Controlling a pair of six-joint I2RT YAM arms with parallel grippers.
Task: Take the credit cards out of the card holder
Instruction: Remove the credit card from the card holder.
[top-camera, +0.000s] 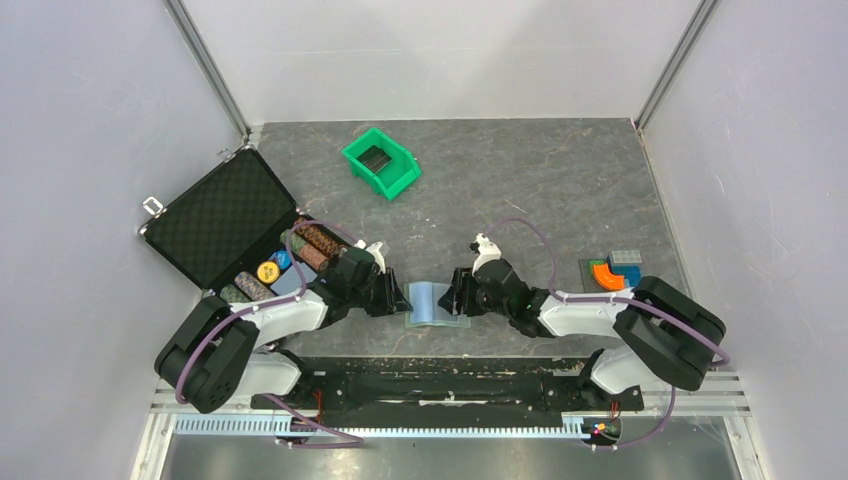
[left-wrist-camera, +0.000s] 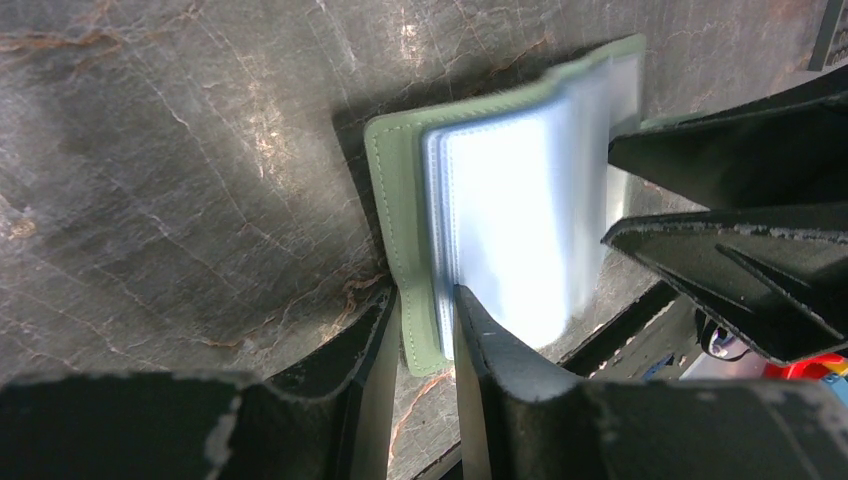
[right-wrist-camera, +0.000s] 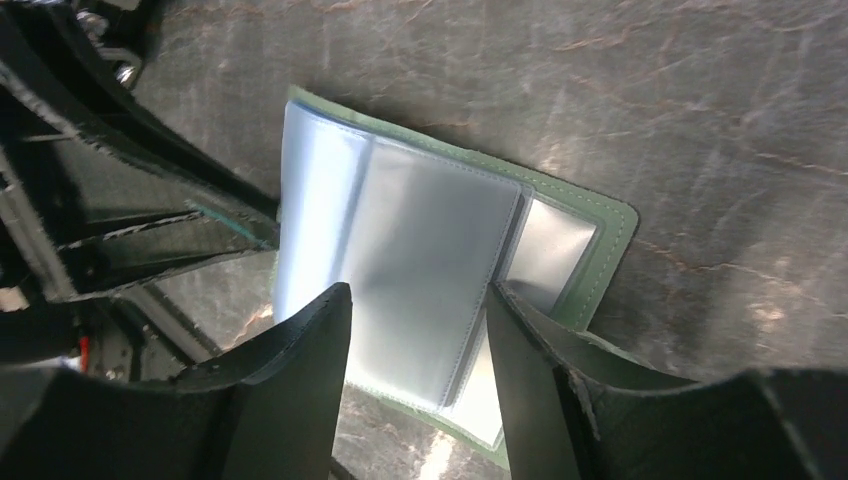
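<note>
Left hand (left-wrist-camera: 422, 302) part open astride edge of card holder (left-wrist-camera: 395, 190) cover, spread on table (left-wrist-camera: 180, 150) between arms; right hand (right-wrist-camera: 418, 292) open astride clear sleeves (right-wrist-camera: 430, 240). Risk: tugging slips holder loose; credit cards unseen

**Grey slab, pale walls**

A dark grey, stone-veined tabletop (top-camera: 520, 190) spreads beneath and ahead of the left claw (top-camera: 400, 297) and right claw (top-camera: 457, 298). Plain pale walls (top-camera: 440, 50) rise beyond them and to either side, with slanting metal posts (top-camera: 208, 65) in the far corners. Behind the claws runs a ribbed metal rail (top-camera: 450, 431). Soft light sheens the slab beside them.
</note>
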